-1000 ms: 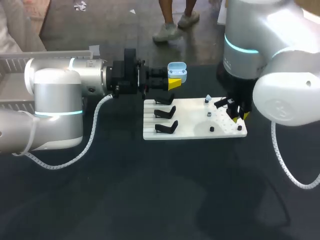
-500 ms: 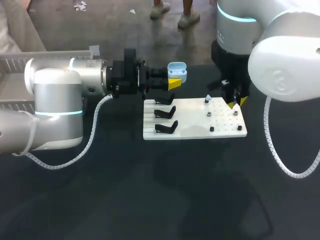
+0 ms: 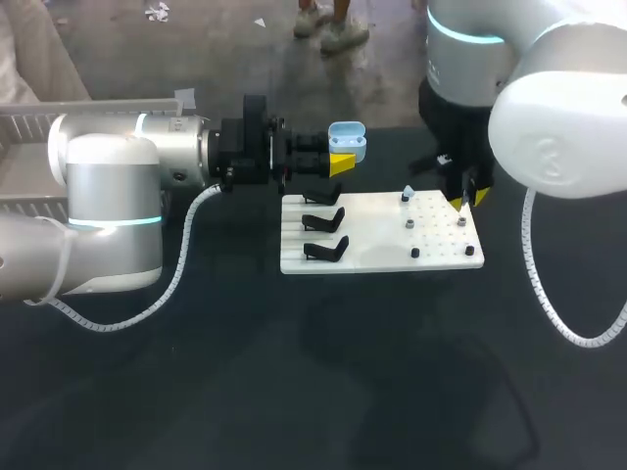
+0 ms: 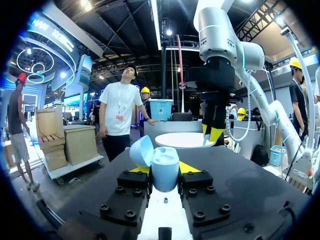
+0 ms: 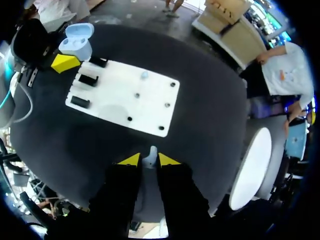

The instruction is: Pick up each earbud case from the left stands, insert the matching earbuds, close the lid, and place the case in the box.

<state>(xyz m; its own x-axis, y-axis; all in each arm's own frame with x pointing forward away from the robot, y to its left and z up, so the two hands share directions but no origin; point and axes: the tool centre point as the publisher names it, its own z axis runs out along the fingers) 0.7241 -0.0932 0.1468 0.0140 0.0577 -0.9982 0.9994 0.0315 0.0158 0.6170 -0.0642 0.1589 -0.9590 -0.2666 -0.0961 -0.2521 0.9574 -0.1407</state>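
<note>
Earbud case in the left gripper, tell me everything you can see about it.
The earbud case is pale blue, smooth and rounded, plastic by its look. Its hinged lid stands open, tipped back to one side. The body sits upright between the yellow tips of the left gripper, clamped from both sides and held clear of the table.
</note>
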